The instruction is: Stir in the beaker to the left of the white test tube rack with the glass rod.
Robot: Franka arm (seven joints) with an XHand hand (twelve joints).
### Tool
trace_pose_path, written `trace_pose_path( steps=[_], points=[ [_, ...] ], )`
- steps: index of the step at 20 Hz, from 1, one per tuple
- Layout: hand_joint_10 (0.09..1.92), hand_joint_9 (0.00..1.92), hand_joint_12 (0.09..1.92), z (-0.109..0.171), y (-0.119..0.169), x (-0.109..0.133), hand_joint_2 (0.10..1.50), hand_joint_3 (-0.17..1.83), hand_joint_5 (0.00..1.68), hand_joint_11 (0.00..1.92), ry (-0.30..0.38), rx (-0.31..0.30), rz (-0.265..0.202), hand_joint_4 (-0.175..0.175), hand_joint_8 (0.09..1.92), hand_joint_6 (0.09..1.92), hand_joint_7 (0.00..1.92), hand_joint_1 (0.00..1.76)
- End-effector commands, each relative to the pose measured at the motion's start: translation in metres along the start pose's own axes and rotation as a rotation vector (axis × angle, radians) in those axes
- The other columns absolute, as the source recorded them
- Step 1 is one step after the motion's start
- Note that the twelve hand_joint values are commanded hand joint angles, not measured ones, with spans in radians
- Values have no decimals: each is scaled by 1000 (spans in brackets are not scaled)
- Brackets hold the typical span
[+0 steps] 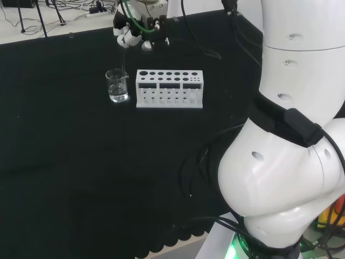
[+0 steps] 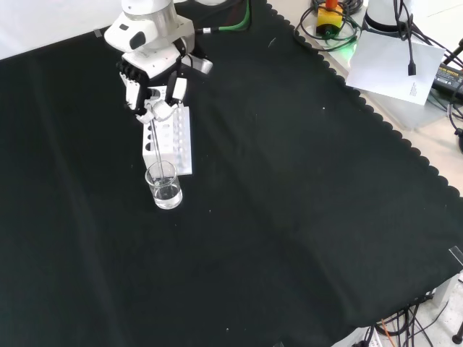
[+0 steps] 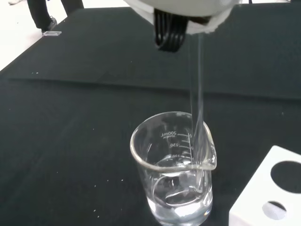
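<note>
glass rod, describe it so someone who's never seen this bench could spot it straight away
Find the white test tube rack on the black cloth; in the head view a clear beaker with a little clear liquid stands just left of it. The glass rod is the thin clear stick running from the robot hand down into that beaker, the only long, slender piece there.

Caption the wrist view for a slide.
Glass rod held by the hand dips into the clear liquid in the beaker beside the white rack.
</note>
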State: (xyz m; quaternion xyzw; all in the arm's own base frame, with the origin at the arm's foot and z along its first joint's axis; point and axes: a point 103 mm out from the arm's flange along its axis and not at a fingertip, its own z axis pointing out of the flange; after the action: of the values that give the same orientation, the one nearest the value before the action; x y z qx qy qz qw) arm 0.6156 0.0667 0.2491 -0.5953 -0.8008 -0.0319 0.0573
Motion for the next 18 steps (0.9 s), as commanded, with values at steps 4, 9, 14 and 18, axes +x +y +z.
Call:
trace_pose_path(
  steps=[4, 9, 14, 18],
  points=[
    [950, 1660, 714, 0, 8, 47, 737, 705, 1009, 1663, 4, 2, -44, -175, 1237, 858, 1130, 1298],
    [951, 1661, 714, 2, 24, 43, 737, 705, 1010, 1663, -3, 0, -42, -175, 1237, 858, 1130, 1298],
    [951, 1661, 715, -3, 30, 15, 737, 706, 1009, 1664, 5, -15, -10, -175, 1237, 858, 1130, 1298],
    [952, 1661, 715, -6, 22, 3, 737, 706, 1009, 1664, 0, -21, 8, -175, 1238, 859, 1130, 1298]
  ],
)
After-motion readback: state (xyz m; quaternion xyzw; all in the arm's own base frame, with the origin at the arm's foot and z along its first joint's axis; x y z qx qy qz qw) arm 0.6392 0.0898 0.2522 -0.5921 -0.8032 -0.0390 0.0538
